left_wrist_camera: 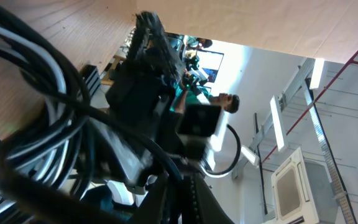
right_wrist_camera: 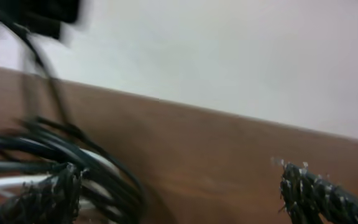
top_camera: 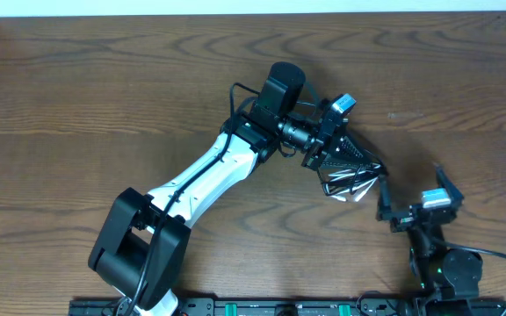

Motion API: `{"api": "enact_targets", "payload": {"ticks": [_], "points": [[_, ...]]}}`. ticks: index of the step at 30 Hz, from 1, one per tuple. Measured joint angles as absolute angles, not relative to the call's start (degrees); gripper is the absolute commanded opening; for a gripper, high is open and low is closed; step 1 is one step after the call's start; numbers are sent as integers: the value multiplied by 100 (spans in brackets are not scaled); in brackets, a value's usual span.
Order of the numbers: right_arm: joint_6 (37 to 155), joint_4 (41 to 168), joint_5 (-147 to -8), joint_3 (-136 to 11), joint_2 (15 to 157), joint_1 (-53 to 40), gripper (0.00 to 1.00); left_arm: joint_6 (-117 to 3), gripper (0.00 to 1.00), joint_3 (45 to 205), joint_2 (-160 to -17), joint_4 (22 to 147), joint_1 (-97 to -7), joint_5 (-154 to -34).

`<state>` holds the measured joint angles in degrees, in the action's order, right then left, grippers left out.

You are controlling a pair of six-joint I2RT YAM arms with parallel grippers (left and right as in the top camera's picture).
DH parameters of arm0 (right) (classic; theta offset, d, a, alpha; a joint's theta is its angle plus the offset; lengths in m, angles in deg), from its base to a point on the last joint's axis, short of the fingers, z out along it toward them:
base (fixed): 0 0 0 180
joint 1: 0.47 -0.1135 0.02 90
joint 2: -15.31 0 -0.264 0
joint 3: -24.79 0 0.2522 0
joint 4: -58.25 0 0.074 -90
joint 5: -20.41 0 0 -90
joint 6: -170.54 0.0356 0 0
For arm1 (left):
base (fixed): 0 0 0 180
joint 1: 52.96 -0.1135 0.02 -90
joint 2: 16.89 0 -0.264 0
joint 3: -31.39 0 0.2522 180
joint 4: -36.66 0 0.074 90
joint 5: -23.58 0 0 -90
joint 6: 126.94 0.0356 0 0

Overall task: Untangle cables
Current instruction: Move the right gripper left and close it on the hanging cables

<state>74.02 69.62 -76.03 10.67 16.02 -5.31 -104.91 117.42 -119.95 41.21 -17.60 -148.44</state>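
The cables, black loops with a white one among them, are bunched at the middle right of the table. My left gripper lies turned on its side over the bunch and is shut on the cables. In the left wrist view black and white strands drape close across the lens beside the closed left gripper. My right gripper stands open just right of the bunch. In the right wrist view its left finger is against the cables, and the loops reach partly in between the fingers of the gripper.
The brown wooden table stretches left and back to a white edge. The left arm's white link crosses the front middle. A black rail and a thick black base wire lie along the front.
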Motion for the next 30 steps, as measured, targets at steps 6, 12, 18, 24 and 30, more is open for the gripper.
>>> {"api": "enact_targets", "payload": {"ticks": [6,12,18,24,30], "points": [[8018,6514,-8676,1065,1600,-534,99,-10493,8,11742,-11995,4121,-1760,-14844],[9122,6835,-9030,556,2144,-446,99,-10493,7,11742,-11995,4117,-1760,-14853],[9461,7961,-9524,-1265,3783,-276,99,-10528,7,11742,-11995,4117,-1760,-14859],[9548,9272,-10232,-2791,5466,-256,99,-10534,7,11742,-11995,4121,-1760,-14861],[9701,9301,-11295,-3403,6587,-254,99,-10537,7,11742,-11995,4123,-1771,-14861]]}}
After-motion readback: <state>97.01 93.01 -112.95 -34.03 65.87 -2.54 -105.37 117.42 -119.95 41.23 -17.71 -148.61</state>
